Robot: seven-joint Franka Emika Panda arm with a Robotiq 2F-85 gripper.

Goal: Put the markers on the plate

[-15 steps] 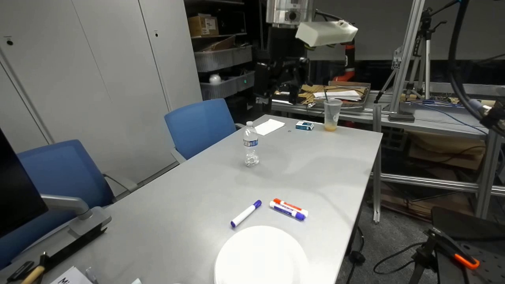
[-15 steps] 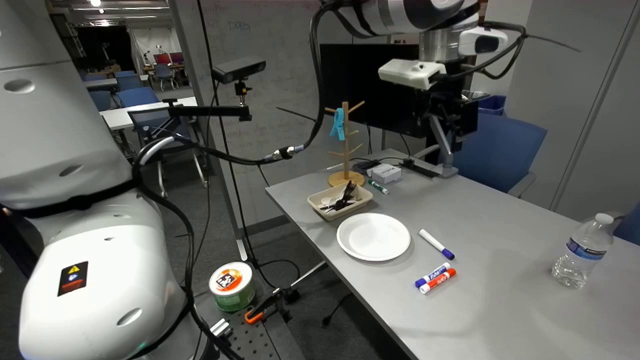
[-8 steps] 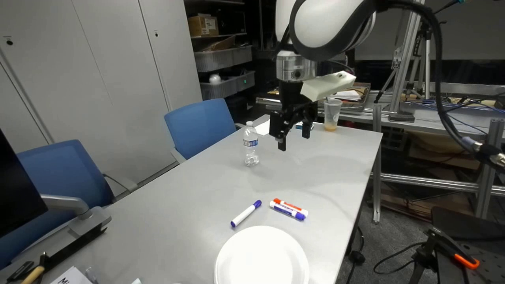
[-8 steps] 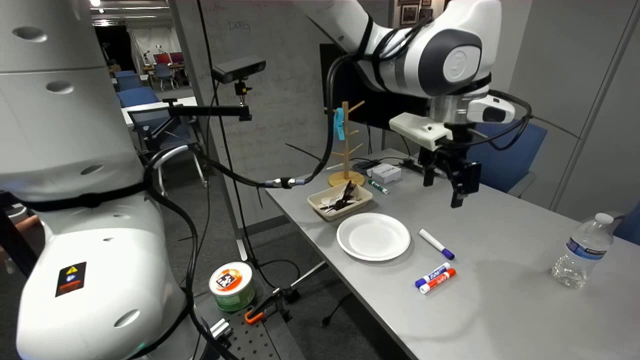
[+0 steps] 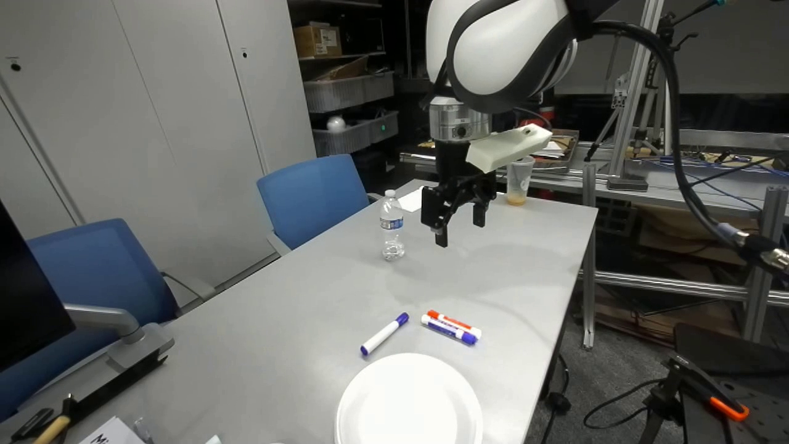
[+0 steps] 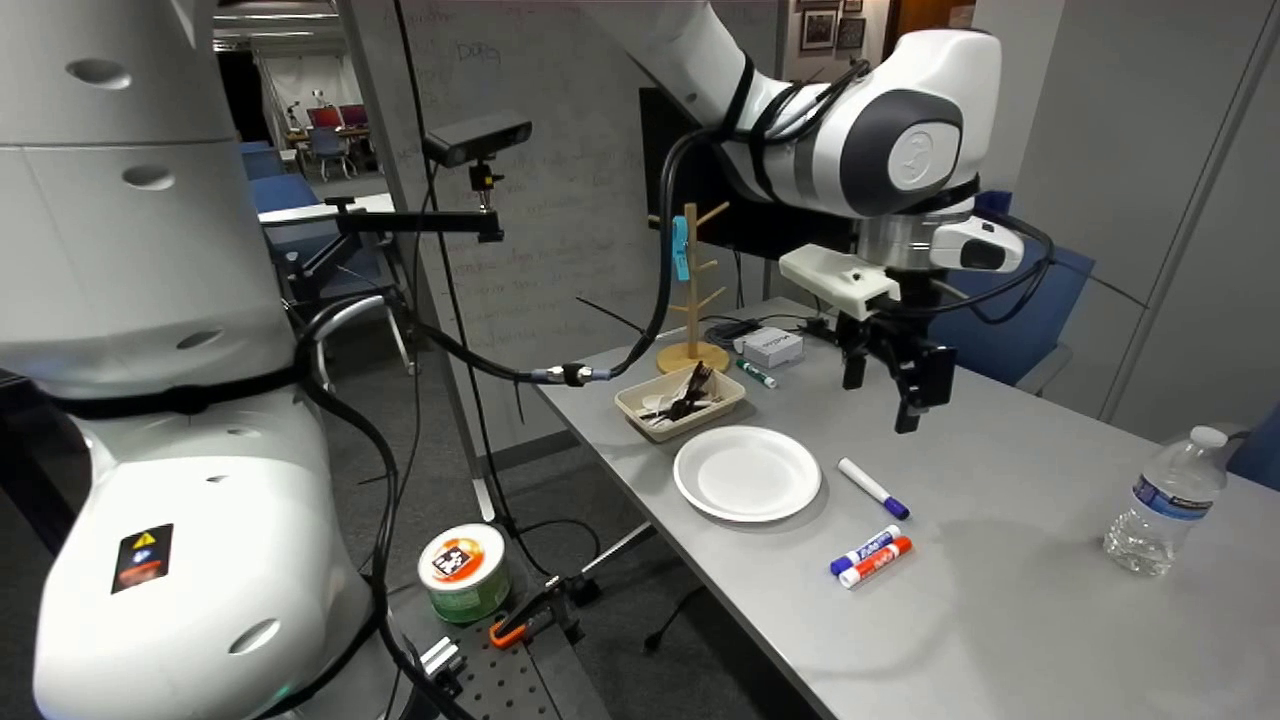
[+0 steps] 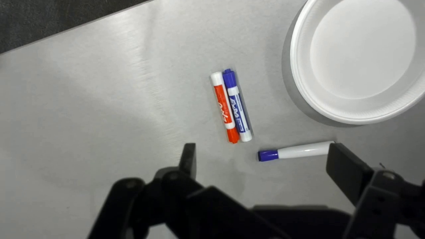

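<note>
Plate [image 7: 363,53] partly outside wrist view

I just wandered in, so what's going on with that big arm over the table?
A robot arm is here to put markers on a plate, though it holds nothing yet: its gripper hangs open above the table. A red marker and a blue-labelled marker lie side by side, and a white marker with a purple cap lies apart from them. All three are near the plate, none on it.
</note>
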